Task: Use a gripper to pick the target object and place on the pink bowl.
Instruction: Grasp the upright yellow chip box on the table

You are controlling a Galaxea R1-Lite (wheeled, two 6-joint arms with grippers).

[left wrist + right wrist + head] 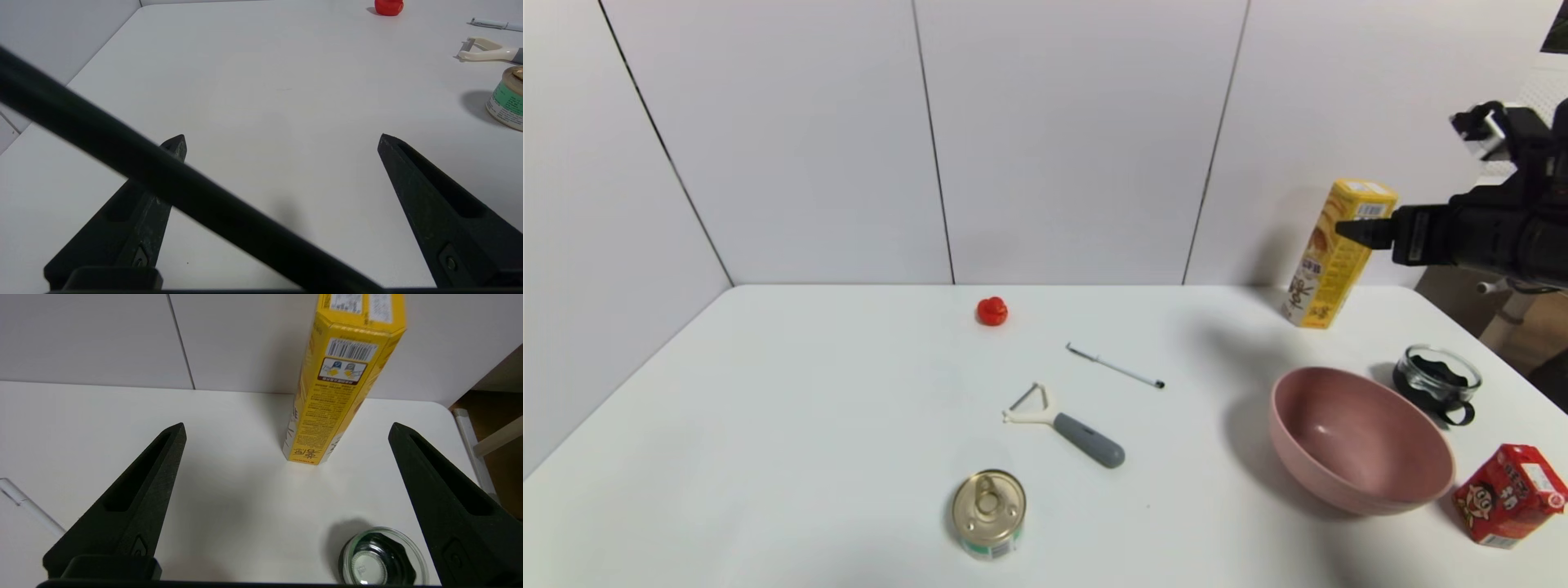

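Note:
The target object (1327,269), a tall yellow carton with a barcode label, stands upright at the table's back right. My right gripper (1356,233) hovers level with the carton's upper part and comes in from the right. In the right wrist view the carton (339,396) rises just beyond the fingertips, in line with the gap. There the right gripper (287,428) is open and holds nothing. The pink bowl (1347,433) sits empty in front of the carton, nearer to me. My left gripper (282,141) is open over bare table on the left and does not show in the head view.
A glass cup (1436,382) stands right of the bowl, below the right gripper. A small red carton (1511,492) lies by the table's right edge. A tin can (988,513), peeler (1066,425), pen (1115,366) and small red object (992,311) occupy the middle.

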